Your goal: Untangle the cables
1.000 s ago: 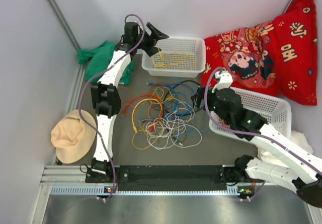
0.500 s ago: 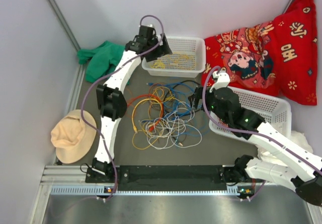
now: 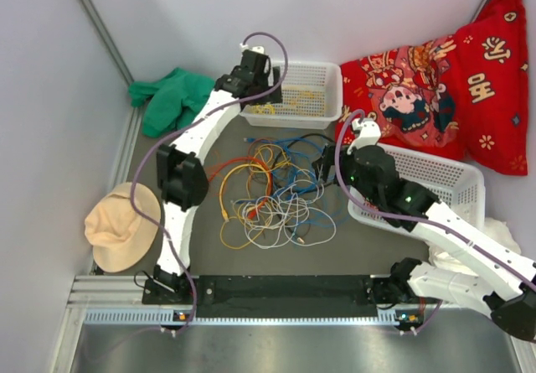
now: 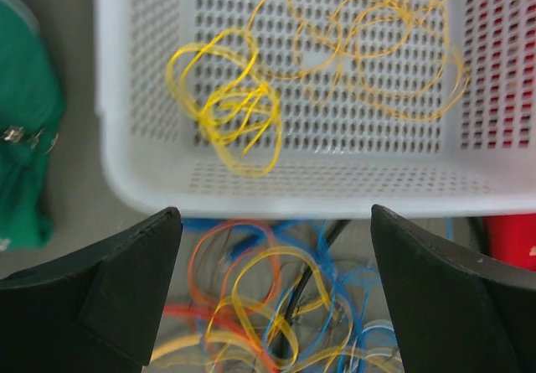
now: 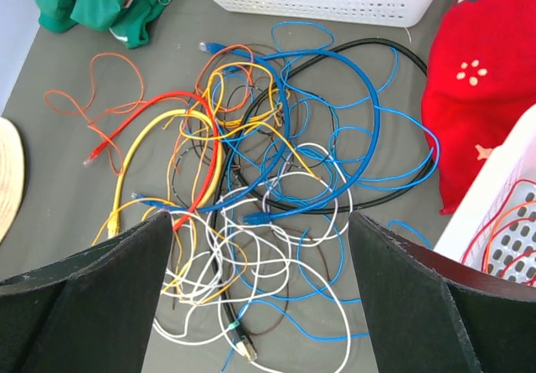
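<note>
Grey surface [image 3: 209,260] holds the cables [image 3: 268,193], tangled in the middle. We should pick one loose end, not a knot. Our left claw [image 3: 272,81] hangs wide open and empty over the white basket [image 3: 314,64], arm stretched far. Our right claw [image 5: 260,222], open and empty, tilts down at them.

A loose tangle of thin yellow, red, orange, blue and white cables [image 3: 268,199] is lying on the grey tabletop [image 3: 360,247] between the two white arms. The left gripper [image 3: 272,86] is hovering over the left end of a white perforated plastic basket [image 3: 327,80], inside which a thin yellow cable [image 3: 306,99] is lying. The right gripper [image 3: 325,168] is hanging at the tangle's right edge, just beside a second white basket [image 3: 456,180]. A red printed cushion [image 3: 435,80], a crumpled green cloth [image 3: 172,98] and a beige floppy hat [image 3: 117,226] are sitting around them.
</note>
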Controlling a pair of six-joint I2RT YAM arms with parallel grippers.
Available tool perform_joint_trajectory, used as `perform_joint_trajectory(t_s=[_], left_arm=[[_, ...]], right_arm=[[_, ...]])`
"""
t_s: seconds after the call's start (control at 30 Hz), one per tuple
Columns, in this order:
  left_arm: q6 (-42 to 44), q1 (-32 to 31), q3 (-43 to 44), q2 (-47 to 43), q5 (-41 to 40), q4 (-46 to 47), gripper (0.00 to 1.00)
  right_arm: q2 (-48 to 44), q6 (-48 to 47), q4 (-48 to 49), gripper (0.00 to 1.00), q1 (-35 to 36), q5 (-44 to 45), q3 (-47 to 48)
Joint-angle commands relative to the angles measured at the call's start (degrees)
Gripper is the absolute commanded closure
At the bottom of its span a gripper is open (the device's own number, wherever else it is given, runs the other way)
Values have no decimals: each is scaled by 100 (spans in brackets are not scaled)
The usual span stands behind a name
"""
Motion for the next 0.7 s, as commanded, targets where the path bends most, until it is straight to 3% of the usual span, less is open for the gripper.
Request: perform_joint_trajectory(t_s=[0.0, 0.17, 0.27, 0.5, 0.67], left_arm=[[104, 16, -1673, -2053, -393, 984, 1], [-55, -185, -4710, -4277, 160, 2039, 1], [-37, -677, -5855, -5113, -32, 2128, 1], [-651, -1100, -7485, -6027, -146, 1549, 1], [-390, -1091, -8302, -6415, -524, 1705, 1]], right_arm=[[-134, 24, -33, 15, -52, 108, 150], [-599, 173, -174, 15, -43, 126, -218], [-863, 287, -385, 15, -43, 91, -350], [-1337, 639, -877, 18, -43, 29, -667], [-1602, 964, -1053, 18, -17, -76, -1036]])
